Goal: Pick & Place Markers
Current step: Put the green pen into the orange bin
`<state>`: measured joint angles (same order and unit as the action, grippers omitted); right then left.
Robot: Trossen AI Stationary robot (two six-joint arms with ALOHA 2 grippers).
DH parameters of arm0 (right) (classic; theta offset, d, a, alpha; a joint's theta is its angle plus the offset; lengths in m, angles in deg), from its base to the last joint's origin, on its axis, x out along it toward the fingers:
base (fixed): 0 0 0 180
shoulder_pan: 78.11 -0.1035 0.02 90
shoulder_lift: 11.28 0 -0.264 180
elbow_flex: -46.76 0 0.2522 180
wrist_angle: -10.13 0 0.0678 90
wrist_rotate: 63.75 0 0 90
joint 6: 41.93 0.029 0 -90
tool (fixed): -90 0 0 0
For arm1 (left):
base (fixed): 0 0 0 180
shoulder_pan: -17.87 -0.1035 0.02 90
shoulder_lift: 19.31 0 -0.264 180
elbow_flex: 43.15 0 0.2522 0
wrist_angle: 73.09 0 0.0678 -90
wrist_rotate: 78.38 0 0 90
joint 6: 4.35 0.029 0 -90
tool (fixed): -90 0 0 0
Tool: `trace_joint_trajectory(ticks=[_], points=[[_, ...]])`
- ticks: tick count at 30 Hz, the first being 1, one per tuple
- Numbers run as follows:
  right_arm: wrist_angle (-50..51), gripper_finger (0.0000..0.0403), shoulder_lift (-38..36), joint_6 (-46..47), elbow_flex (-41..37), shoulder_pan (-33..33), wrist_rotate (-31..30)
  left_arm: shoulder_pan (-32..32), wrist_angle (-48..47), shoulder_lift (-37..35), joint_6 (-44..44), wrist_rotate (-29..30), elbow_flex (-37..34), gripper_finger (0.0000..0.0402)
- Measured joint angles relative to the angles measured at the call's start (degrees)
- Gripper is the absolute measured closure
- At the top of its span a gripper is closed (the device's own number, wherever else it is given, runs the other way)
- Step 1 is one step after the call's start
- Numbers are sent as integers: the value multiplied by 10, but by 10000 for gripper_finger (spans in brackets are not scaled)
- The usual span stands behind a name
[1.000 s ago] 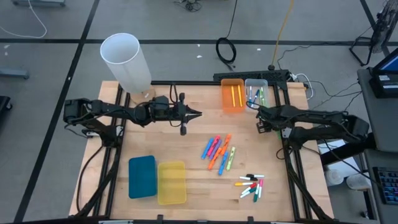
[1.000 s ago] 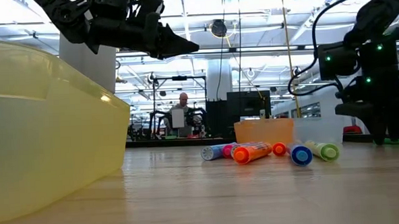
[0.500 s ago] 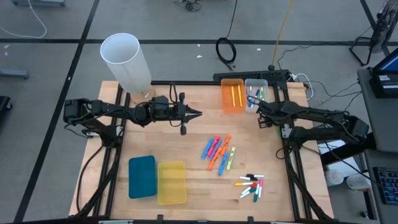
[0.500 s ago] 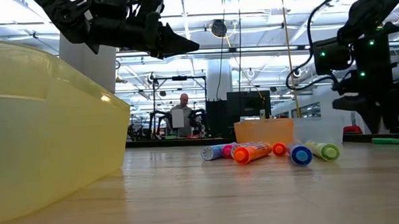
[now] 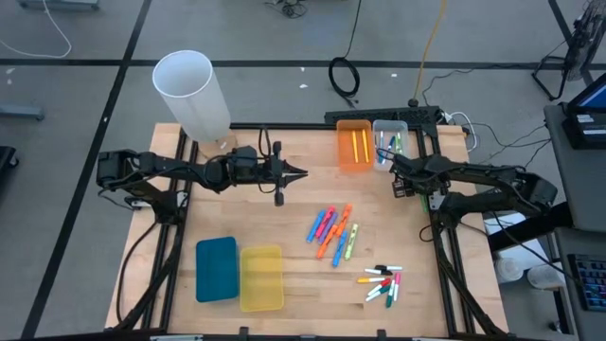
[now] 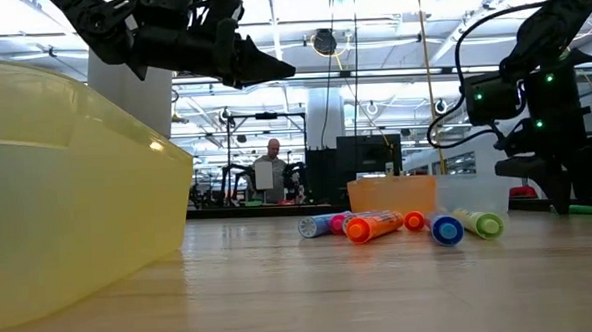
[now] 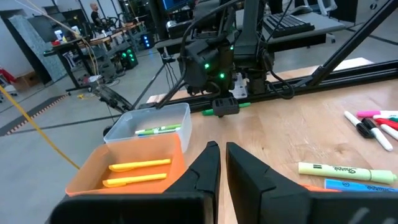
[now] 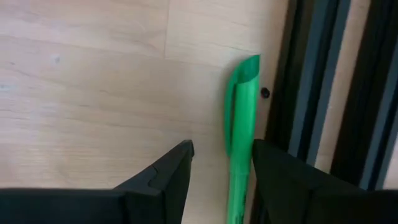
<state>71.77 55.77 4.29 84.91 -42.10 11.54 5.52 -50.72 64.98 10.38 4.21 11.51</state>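
Note:
A green marker (image 8: 241,118) lies flat on the wood beside the black frame rail at the table's right edge and also shows in the low view (image 6: 590,210). My right gripper (image 8: 222,149) points down over it, open, with one finger on each side of the marker's near part. My left gripper (image 5: 299,174) hovers shut and empty above the far middle of the table (image 7: 222,155). Several coloured highlighters (image 5: 333,232) and thin white markers (image 5: 383,281) lie loose on the table. The orange bin (image 5: 354,145) holds two yellow markers and the clear bin (image 5: 389,139) holds green ones. My right gripper comes from above, pointing down, with its fingers across the green marker (image 8: 239,180), which lies flat on the table. The marker runs close along one finger (image 8: 280,177). Whether that finger touches it, I cannot tell.
A teal lid (image 5: 217,268) and a yellow bin (image 5: 261,277) lie at the near left. A white cylinder (image 5: 194,93) stands at the far left corner. The black frame rail (image 8: 323,93) runs right beside the green marker. Bare wood lies between the two marker groups and the left side.
My right gripper rose a little above the table's right edge, then came back down over the green marker. The markers on the table have stayed in place.

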Motion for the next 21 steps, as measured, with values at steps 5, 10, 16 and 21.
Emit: trace_joint_trajectory(ticks=[5, 10, 16, 21], points=[[-24, 252, 1, -4, -5, -7, 10, 0, -1, 0, 0, 0, 0, 371], [-30, 307, 1, -24, -5, -8, 45, 0, -4, 0, -3, 0, 0, 371], [-53, 377, -1, -62, -6, -12, 72, 0, -16, 0, -5, 0, 0, 371], [-125, 385, -4, -85, -6, -33, 115, 1, -17, 0, -7, 0, 0, 371]])
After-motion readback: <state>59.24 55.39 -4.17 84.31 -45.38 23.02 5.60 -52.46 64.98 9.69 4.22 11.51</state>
